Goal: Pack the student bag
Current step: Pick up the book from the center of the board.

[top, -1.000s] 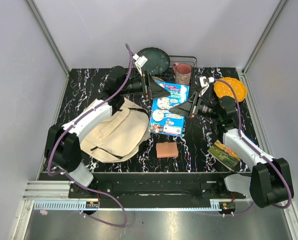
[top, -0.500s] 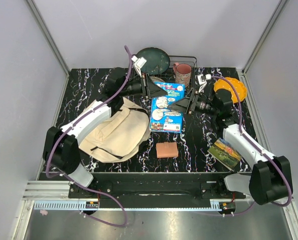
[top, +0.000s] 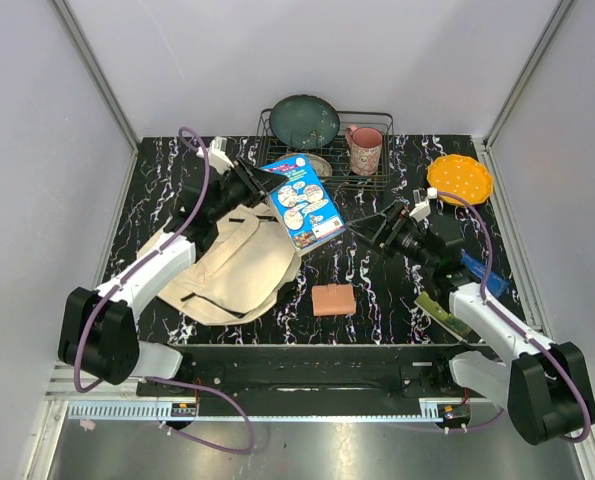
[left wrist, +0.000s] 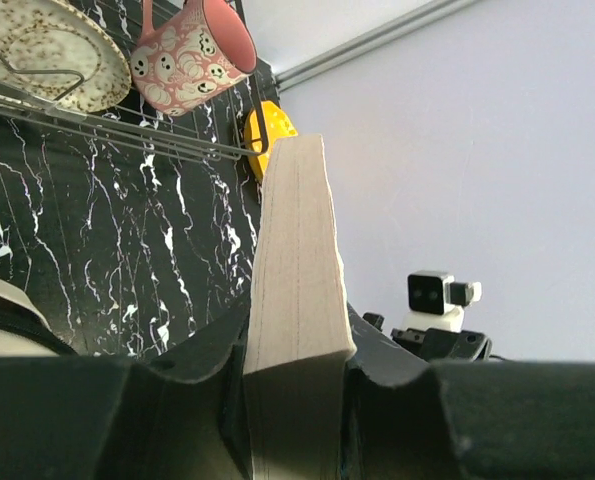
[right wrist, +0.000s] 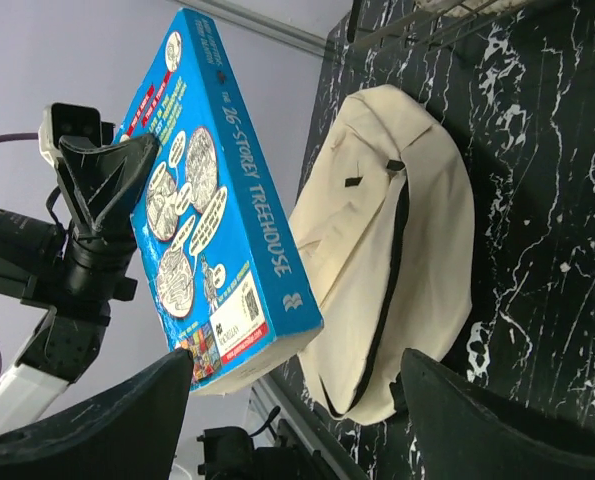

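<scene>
Wire rack (top: 375, 114), beyond both sets of fingers. It holds a dk green plate (top: 304, 122) propped upright at its L end, a pink patterned mug (top: 364, 148) at the R end, and a speckled dish (top: 317, 163) low btwn them. In the L wrist view the mug (left wrist: 192, 50) and dish (left wrist: 37, 45) sit past the fingertips, up and to the L.

Student bag (top: 232, 270) lies flat on the black marbled tabletop (top: 167, 180), just below and near-side of the L fingers. A black zip line shows across it. Can't tell if it's open or what's inside.

Left gripper (top: 265, 190) is clamped on a blue book (top: 304, 202), one finger (left wrist: 177, 385) on each cover, w/ the page edge (left wrist: 297, 260) sticking out past the tips. The book is off the table, tilted, its low corner over the bag's far R edge.

Right gripper (top: 382, 226) has its jaws spread wide w/ nothing btwn them, and it faces the book but stands apart from it. Its fingers (right wrist: 107, 420) frame the book cover (right wrist: 212, 230), which reads "26-Storey Treehouse", and the bag (right wrist: 397, 240) behind.

Orange plate (top: 459, 178) is beyond the R fingers, outer side. Pink block (top: 333, 299) is near-side, btwn the two grippers.

A flat picture-covered item (top: 439, 308) is partly under the R arm. A blue item (top: 474, 268) by that forearm is too hidden to ID. The bottom of the L wrist view is dark, blurred fingers w/ the book's page edge btwn them.
</scene>
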`<state>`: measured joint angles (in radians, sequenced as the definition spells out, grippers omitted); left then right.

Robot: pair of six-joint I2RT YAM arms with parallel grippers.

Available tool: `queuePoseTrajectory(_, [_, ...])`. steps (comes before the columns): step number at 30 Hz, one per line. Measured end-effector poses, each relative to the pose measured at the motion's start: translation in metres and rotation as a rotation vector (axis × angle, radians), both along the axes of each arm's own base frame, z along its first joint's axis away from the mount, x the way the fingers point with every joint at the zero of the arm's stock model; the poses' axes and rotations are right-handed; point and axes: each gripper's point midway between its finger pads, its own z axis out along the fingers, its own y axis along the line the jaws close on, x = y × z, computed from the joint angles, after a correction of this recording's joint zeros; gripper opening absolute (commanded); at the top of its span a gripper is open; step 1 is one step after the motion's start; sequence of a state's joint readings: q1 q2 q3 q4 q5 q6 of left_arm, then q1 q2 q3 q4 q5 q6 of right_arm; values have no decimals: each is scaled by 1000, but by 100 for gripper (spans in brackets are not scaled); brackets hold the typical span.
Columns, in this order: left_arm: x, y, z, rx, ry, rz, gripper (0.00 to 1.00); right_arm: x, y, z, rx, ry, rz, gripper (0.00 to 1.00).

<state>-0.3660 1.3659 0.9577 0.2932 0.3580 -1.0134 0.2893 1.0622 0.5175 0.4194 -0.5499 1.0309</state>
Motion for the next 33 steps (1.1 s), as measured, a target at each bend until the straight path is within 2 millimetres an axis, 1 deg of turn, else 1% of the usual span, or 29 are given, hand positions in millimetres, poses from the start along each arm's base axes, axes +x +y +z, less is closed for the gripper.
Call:
queuePoseTrajectory(2, [1,3,2,-17,9,32,0,0,2,1,15,11,-10,89])
queuePoseTrajectory(5, [3,5,10,-36,2,64,0,2,5,11,55,-6,-17,90])
queuePoseTrajectory(9, [1,10,19,-54,-15,97,0,3,19,20,107,-23,2,90])
queuePoseTrajectory(13, [2,10,21,-61,-22,113,0,-3,44,13,133,0,63,90])
queuePoseTrajectory(16, [1,8,20,-61,-18,112,0,-2,57,4,149,20,93,90])
queuePoseTrajectory(19, [-2,6,16,-63,-12,106,0,2,62,-1,165,30,97,89])
queuePoseTrajectory(21, [-3,5,14,-62,-9,103,0,6,63,-1,177,23,94,85])
queuePoseTrajectory(24, [-5,3,11,-64,-1,97,0,10,66,4,195,4,95,74])
queuePoseTrajectory(25, [-6,2,9,-64,2,97,0,12,67,7,202,-4,97,63])
queuePoseTrajectory(26, [-6,2,8,-64,3,98,0,14,68,11,211,-14,99,59])
queuePoseTrajectory(27, [-7,2,6,-64,7,99,0,15,68,15,218,-24,100,53])
queuePoseTrajectory(28, [-7,3,4,-63,11,103,0,15,70,19,231,-34,106,42])
queuePoseTrajectory(29, [-7,3,4,-66,13,104,0,15,70,22,238,-41,108,25])
queuePoseTrajectory(31, [-8,3,4,-69,16,105,0,15,70,24,251,-40,112,10])
queuePoseTrajectory(32, [-7,4,4,-68,15,108,8,14,70,27,264,-40,116,3])
queuePoseTrajectory(33, [-7,4,4,-68,16,107,20,14,71,29,273,-40,120,0])
